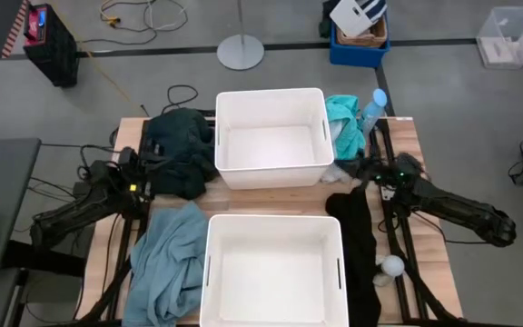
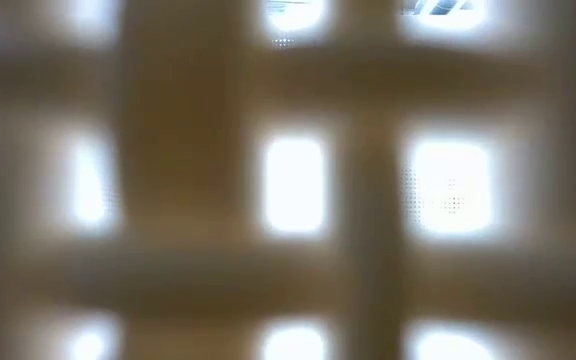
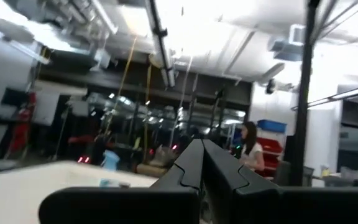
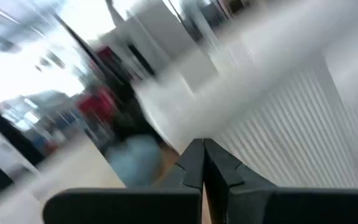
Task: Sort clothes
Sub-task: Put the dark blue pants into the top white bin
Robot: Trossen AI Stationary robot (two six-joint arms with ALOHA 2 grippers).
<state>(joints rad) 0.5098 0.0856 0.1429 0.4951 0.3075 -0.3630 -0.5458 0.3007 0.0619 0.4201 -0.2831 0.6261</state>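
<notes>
A dark green-black garment [image 1: 178, 150] lies heaped at the table's far left. A dusty blue-grey garment [image 1: 166, 263] lies at the near left. A turquoise garment [image 1: 343, 123] lies at the far right, and a black garment [image 1: 357, 245] stretches along the right side. My left gripper [image 1: 143, 177] is beside the dark heap; its wrist view shows its fingers [image 3: 201, 155] shut and empty in the air. My right gripper [image 1: 363, 174] is above the black garment's far end; its fingers [image 4: 202, 155] are shut and empty.
Two white bins stand mid-table, one far [image 1: 320, 100] and one near [image 1: 334, 227]. A clear blue-capped bottle [image 1: 373, 109] lies by the turquoise garment. A small white ball [image 1: 390, 265] sits at the near right. The low view shows only a blurred lattice close to the lens.
</notes>
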